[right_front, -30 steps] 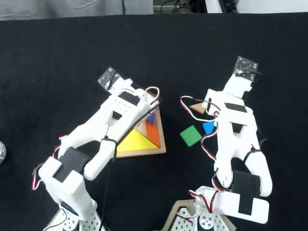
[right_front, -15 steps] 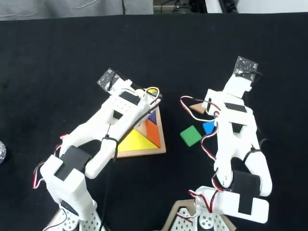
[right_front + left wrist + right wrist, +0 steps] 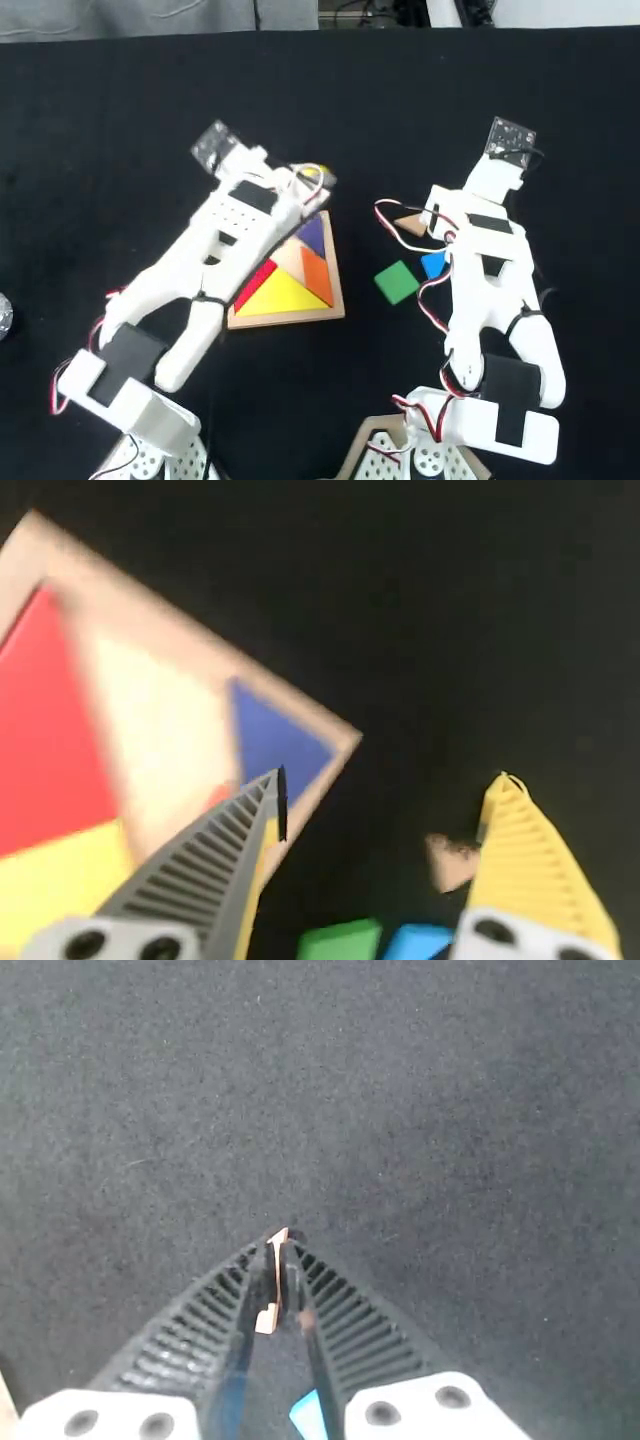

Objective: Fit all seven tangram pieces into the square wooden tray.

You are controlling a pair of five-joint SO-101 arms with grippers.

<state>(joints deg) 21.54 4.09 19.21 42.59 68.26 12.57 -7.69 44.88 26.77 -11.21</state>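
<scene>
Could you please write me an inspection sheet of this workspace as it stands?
Surface: black cloth covers the table.
Job's things: wooden tray holds red piece, yellow piece, orange piece, purple piece; green square, blue piece, tan piece lie outside.
Clutter: small grey object at the table's edge.
Grippers: left gripper open at the tray's corner; right gripper shut.
Cables: wire loop hangs beside the tan piece.
Surroundings: grey fabric beyond the table.

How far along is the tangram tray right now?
Done: red, yellow, orange and purple pieces sit in the tray. In hand: nothing; the right pincer is shut above a tan piece. Left: that, plus the green square and blue piece on the table; the left pincer hangs open over the tray's corner.
</scene>
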